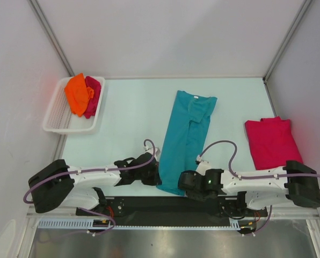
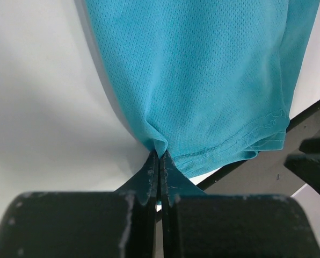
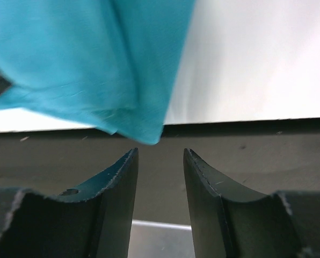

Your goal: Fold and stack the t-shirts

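Now, mid-fold: left gripper (image 2: pixel 159 157) pressed together on near hem corner of teal t-shirt (image 2: pixel 203 80), fabric bunching at pinch. Right gripper (image 3: pixel 160 153) spread, other hem corner hanging just ahead of it, slightly left, not held. Shirt runs lengthwise away from both hands. Expect light, limp mesh knit, prone to sag and slip; take right corner deep across stitched hem, lift both evenly. Folded crimson-pink t-shirt (image 1: pixel 271 141) lies beyond right forearm.
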### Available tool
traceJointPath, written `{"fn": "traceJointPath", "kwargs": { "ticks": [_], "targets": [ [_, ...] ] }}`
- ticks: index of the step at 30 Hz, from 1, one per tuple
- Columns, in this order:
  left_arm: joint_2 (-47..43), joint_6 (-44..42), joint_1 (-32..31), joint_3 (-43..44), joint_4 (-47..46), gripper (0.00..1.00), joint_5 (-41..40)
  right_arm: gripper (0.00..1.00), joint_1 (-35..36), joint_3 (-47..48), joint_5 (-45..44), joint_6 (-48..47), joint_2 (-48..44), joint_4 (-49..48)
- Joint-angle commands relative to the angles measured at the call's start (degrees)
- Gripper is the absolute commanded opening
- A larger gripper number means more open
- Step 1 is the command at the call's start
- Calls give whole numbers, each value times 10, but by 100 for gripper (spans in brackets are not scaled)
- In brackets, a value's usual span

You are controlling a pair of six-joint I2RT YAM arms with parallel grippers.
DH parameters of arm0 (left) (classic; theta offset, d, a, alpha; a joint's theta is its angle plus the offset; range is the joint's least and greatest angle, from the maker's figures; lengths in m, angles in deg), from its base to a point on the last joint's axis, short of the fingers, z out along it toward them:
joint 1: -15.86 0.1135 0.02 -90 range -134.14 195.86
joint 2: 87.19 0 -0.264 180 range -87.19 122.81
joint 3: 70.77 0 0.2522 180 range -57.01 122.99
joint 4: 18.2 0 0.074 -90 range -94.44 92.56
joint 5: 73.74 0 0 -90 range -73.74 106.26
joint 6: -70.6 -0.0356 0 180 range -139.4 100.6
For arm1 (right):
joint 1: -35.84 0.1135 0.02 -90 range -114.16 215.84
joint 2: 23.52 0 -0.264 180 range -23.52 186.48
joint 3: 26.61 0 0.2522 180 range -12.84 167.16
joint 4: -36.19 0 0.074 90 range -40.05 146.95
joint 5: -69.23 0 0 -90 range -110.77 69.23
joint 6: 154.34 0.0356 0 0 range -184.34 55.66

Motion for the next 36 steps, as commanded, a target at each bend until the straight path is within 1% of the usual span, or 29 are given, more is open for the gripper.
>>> {"fn": "traceJointPath", "kwargs": {
  "ticks": [1,5,10,15,19,28,36],
  "targets": [
    [-10,3,-11,13,10,0,-1,45,3,-8,-27,18,22,-18],
    [-11,5,-15,10,11,0,-3,45,2,2,-34,8,48,-17],
    [-18,7,-20,6,13,0,-6,45,-4,15,-40,-7,56,-22],
    [-17,6,-20,7,17,0,-9,45,-6,59,-52,-18,63,7],
    [-16,6,-20,7,16,0,-10,45,-1,78,-57,-25,67,11],
    [-17,3,-20,10,22,0,-11,45,-12,66,-55,-32,95,-2],
    [4,-12,-20,41,39,0,-12,45,-30,58,-56,-46,105,-6]
  ]
}}
